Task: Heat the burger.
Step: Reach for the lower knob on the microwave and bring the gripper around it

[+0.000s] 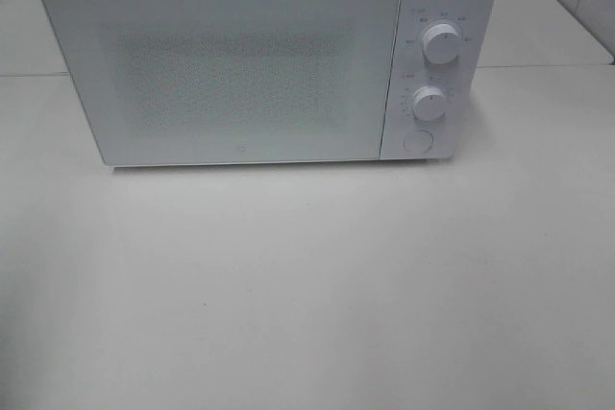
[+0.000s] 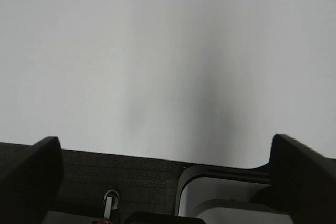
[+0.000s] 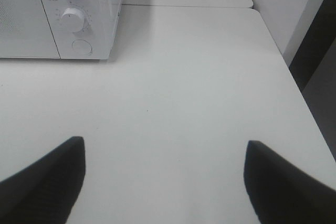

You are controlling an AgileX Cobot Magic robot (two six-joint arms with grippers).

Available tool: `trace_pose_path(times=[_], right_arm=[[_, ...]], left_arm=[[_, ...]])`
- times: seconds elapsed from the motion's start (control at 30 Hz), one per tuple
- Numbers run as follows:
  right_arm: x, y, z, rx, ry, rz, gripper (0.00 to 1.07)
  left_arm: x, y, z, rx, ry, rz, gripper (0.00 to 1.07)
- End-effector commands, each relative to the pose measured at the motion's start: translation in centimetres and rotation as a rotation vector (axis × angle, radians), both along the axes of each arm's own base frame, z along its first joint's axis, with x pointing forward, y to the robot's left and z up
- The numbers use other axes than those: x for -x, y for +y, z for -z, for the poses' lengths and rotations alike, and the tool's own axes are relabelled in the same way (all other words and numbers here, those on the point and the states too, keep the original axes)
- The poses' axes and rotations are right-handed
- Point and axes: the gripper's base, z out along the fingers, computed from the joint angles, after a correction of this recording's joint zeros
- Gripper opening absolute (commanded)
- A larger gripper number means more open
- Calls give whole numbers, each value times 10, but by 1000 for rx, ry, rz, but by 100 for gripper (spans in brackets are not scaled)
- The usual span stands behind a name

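The burger is not in view in any frame. A white microwave (image 1: 259, 60) stands at the back of the white table, its door shut, with two round knobs (image 1: 441, 45) and a round button on its right panel. It also shows in the right wrist view (image 3: 63, 14). Neither arm shows in the exterior high view. My left gripper (image 2: 163, 177) is open and empty, its dark fingers (image 2: 29, 177) wide apart over a pale surface. My right gripper (image 3: 163, 182) is open and empty above the table, to the right of and in front of the microwave.
The white table (image 1: 307, 285) spreads in front of the microwave. Its right edge (image 3: 286, 66) shows in the right wrist view, with a wall beyond. A black base and a white rounded part (image 2: 220, 192) lie under my left gripper.
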Motion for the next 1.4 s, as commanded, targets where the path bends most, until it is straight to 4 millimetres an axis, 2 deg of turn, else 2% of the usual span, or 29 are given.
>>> trace_pose_path(times=[0.03,0.07,0.23,0.3,0.33,0.43,0.6,0.67,0.8,0.87,0.97,1.4], right_arm=[[4,-1,0,-4,-44,9,75],[4,-1,0,-4,-44,9,75],[4,-1,0,-4,-44,9,75],[4,-1,0,-4,-44,9,75],[4,-1,0,-4,-44,9,75],[4,-1,0,-4,-44,9,75],[4,-1,0,-4,-44,9,75],[4,-1,0,-4,-44,9,75],[4,-1,0,-4,-44,9,75],[4,-1,0,-4,-44,9,75],[4,-1,0,-4,-44,9,75],[4,0,0,-3,-40,9,75]], left_arm=[[14,0,7,-9,-25,-7,99],[26,0,13,-8,-44,-7,99],[48,-1,22,-10,-112,-7,99],[51,-2,18,-4,-139,-6,99],[60,-3,17,-5,-162,-6,99],[69,-3,14,-8,-222,-6,99],[78,-4,10,-13,-346,-6,99],[93,-4,10,-19,-467,-6,99],[101,-5,10,-22,-534,-6,99],[119,-5,11,-28,-658,-5,99],[128,-6,11,-31,-714,-5,99],[127,-6,11,-33,-709,-3,99]])
